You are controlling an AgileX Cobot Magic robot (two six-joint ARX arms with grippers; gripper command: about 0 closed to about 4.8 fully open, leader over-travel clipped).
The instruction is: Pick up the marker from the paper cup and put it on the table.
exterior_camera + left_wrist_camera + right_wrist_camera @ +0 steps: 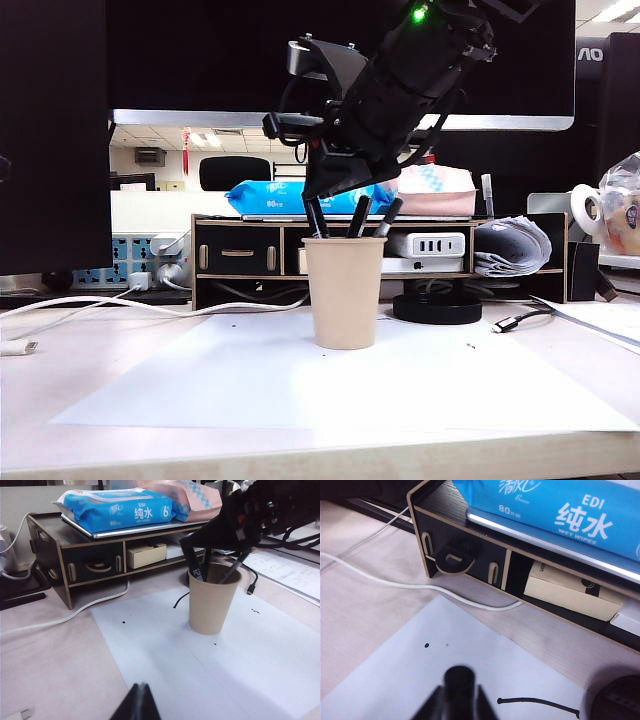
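A black drawer shelf (380, 255) stands at the back of the desk (120, 360). Above it hangs a dark monitor (200, 60). Behind, ceiling lights (205, 140) brighten an office with a black chair (235, 172).

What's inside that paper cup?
Three black markers stand in the cup, tops poking above the rim. The right gripper is down over them, around one marker. Their lower parts and the cup's bottom are hidden.
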